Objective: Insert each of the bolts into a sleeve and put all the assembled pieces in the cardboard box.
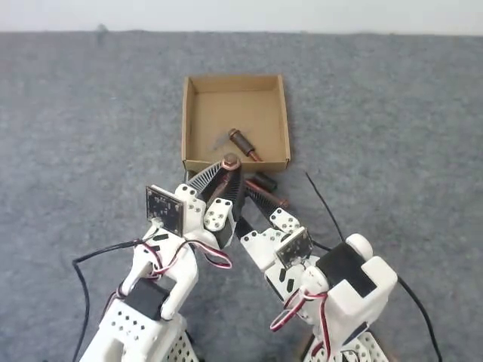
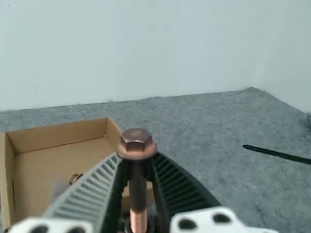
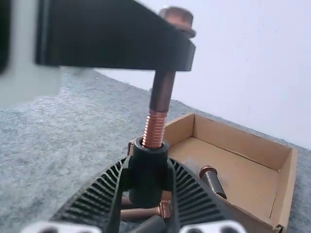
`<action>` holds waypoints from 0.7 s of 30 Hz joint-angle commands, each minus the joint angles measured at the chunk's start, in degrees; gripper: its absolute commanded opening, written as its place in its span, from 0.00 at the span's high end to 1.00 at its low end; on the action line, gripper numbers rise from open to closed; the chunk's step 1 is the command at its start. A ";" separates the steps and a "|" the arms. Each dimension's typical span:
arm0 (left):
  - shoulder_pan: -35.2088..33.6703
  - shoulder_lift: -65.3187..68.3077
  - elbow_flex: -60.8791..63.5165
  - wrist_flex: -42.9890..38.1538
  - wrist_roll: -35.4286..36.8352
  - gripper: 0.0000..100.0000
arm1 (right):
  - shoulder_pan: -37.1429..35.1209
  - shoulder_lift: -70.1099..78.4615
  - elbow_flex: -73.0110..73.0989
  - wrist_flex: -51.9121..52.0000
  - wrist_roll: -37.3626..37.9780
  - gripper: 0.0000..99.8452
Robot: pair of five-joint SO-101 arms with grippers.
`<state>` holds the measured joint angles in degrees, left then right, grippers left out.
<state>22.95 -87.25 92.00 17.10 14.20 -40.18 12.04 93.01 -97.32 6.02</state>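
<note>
The bolt stands upright, clamped by its shank just under the hexagonal head between the closed ribbed fingers of the left gripper. Its threaded tip points down and sits in the mouth of the black sleeve. The right gripper holds that sleeve upright from below, jaws shut on its sides. Most of the thread and the smooth shank still show above the sleeve's rim. From above, the bolt's head lies at the near wall of the cardboard box, about midway along it, and the two grippers meet there over the grey carpet.

Inside the box, one assembled piece lies on its side towards the near right corner, a bolt already seated in its sleeve.

On the carpet just outside the box's near wall, towards its right corner, a loose sleeve lies flat, and a loose bolt lies just beside it on the side nearer the arms. Both are close under the right gripper; the right wrist view shows them directly below its fingers. The left gripper's dark finger crosses above the sleeve and hides part of the bolt's shank below the head.

A black cable runs over the carpet to the right of the loose parts, its end close to the box's near right corner
</note>
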 commanded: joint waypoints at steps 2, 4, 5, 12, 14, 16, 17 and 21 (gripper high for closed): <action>0.35 -1.23 0.75 -0.79 0.26 0.99 | -0.13 -0.48 1.32 -1.63 0.62 0.99; 0.26 -1.23 1.80 -0.79 0.26 0.99 | -0.13 -0.48 1.32 -1.63 0.62 0.99; 0.26 -1.23 2.15 -0.79 0.26 0.99 | -0.13 -0.48 1.32 -1.71 0.62 0.99; 0.26 -1.23 3.65 -0.53 0.18 0.99 | -0.04 -0.48 1.32 -1.71 0.62 0.99; 0.26 -1.23 4.70 -0.53 0.00 0.99 | -0.04 -0.48 1.32 -1.71 0.70 0.99; 0.26 -1.23 4.97 -0.44 -0.09 0.99 | -0.04 -0.48 1.32 -1.71 0.79 0.99; 0.18 -1.23 4.97 -0.44 -0.09 0.99 | 0.04 -0.48 1.32 -1.71 0.79 0.99; 0.18 -1.23 4.97 -0.35 -0.09 0.99 | 0.31 -0.48 1.32 -1.71 0.88 0.99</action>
<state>23.21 -87.25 97.71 17.10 14.46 -40.09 12.04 93.01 -97.32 6.02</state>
